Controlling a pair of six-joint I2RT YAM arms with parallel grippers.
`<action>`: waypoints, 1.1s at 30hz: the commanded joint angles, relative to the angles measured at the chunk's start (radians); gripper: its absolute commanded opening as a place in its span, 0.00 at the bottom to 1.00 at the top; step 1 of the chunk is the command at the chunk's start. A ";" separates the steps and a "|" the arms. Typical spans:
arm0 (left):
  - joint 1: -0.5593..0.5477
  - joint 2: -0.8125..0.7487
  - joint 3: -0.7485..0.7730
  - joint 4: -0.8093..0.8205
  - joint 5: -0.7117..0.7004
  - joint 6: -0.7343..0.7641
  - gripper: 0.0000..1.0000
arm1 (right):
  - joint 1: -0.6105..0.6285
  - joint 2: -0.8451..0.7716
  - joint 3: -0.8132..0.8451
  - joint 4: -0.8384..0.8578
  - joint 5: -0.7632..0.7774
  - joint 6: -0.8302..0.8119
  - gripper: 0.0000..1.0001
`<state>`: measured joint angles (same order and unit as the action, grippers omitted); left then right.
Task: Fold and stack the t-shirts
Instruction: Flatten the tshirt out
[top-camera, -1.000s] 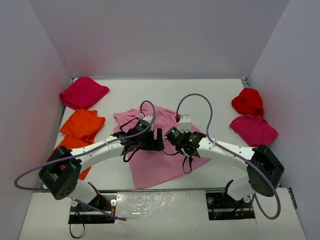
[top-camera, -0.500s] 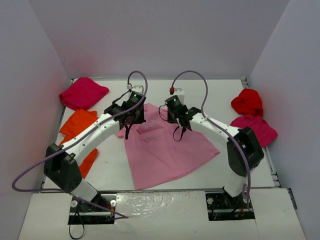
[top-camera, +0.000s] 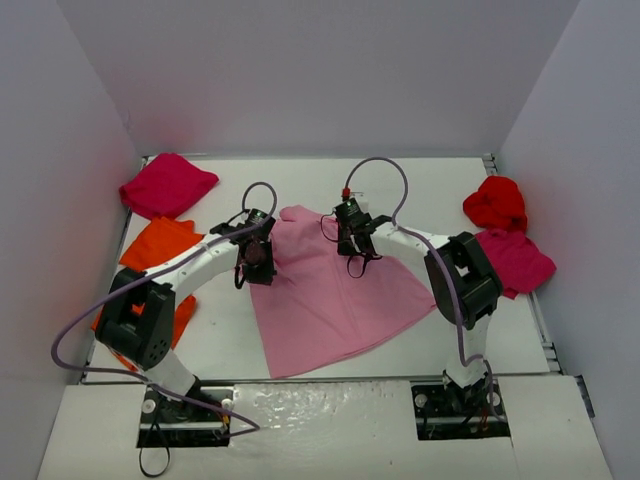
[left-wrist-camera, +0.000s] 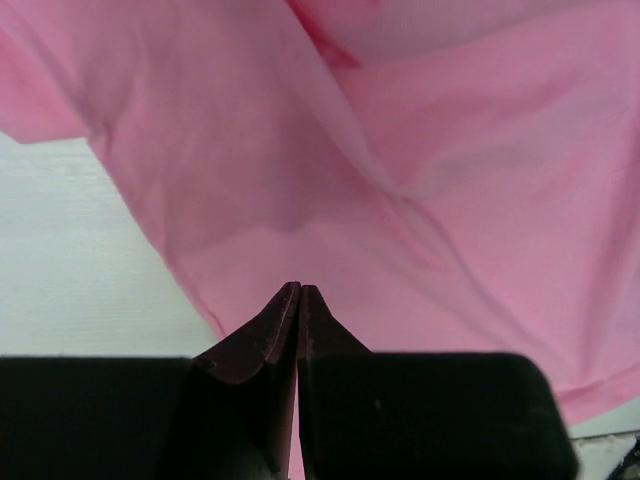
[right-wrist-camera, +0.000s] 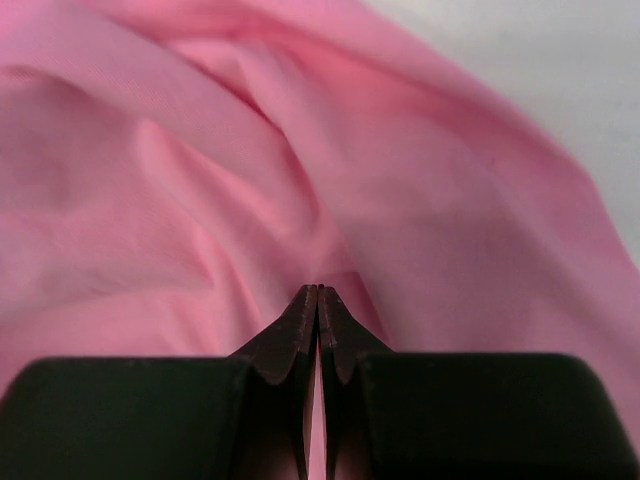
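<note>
I have both grippers closed and empty above the light pink t-shirt (top-camera: 335, 300), which lies spread out on the middle of the table (top-camera: 420, 185). My left gripper (left-wrist-camera: 299, 290) is near its left edge. My right gripper (right-wrist-camera: 318, 290) is over a raised fold near its far right part.

The cloth is thin, light and limp. I judge it will drape and slide rather than keep a crease, so it is best taken at hems, shoulders or corners, both sides together and kept taut.

My wrist views show the empty fingertips and the wrinkles beneath them up close, which the overhead view does not. Only the overhead view shows the whole outline and the rest of the pile. An orange t-shirt (top-camera: 160, 250) and a magenta t-shirt (top-camera: 165, 185) lie left of the pink one. A red t-shirt (top-camera: 495, 203) and a second magenta t-shirt (top-camera: 520, 262) lie to its right.
</note>
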<state>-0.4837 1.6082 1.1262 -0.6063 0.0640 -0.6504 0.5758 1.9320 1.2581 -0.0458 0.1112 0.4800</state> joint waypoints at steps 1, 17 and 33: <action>-0.003 0.029 0.007 0.119 0.151 -0.070 0.00 | 0.013 -0.043 -0.038 0.019 0.012 0.014 0.00; -0.003 0.159 -0.075 0.252 0.355 -0.140 0.00 | 0.072 -0.040 -0.233 0.019 0.062 0.078 0.00; -0.032 -0.009 -0.125 0.248 0.168 -0.153 0.00 | 0.161 -0.225 -0.205 -0.117 0.277 0.090 0.00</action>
<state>-0.4873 1.7473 0.9988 -0.3263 0.4174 -0.8013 0.6707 1.8103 1.0043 0.0534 0.2642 0.5788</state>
